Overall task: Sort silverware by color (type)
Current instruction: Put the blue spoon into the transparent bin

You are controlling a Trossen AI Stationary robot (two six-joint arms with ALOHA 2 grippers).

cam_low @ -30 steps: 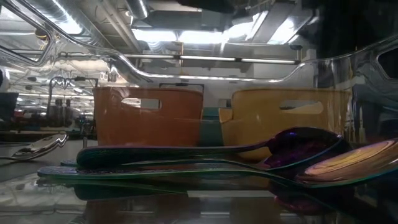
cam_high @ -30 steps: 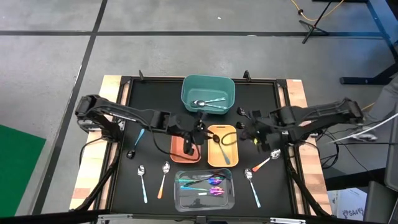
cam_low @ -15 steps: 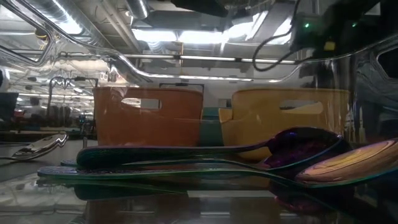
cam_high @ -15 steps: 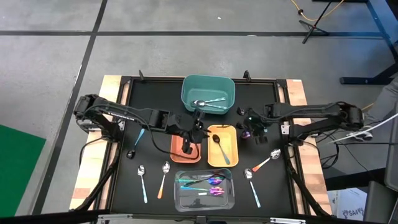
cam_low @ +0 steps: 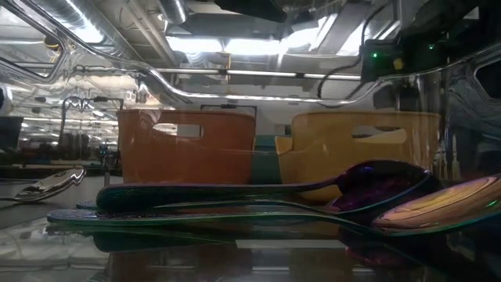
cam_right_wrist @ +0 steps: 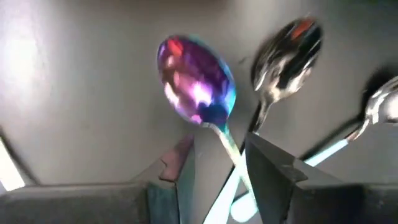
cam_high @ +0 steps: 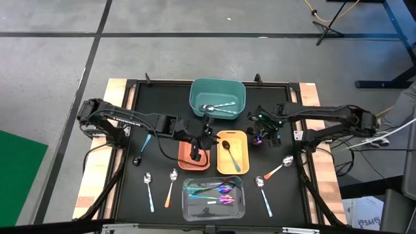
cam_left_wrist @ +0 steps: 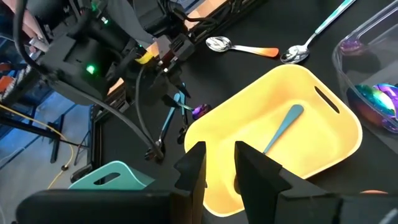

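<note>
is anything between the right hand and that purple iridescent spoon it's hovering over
Nothing visible. In the right wrist view the iridescent spoon lies on bare mat with its handle running between the open fingers of the right hand. A silver spoon lies close beside it, its handle crossing under the iridescent one's.

The right gripper [cam_high: 265, 135] has come down beside the yellow bin [cam_high: 232, 151], over an iridescent spoon [cam_right_wrist: 198, 88].
</note>
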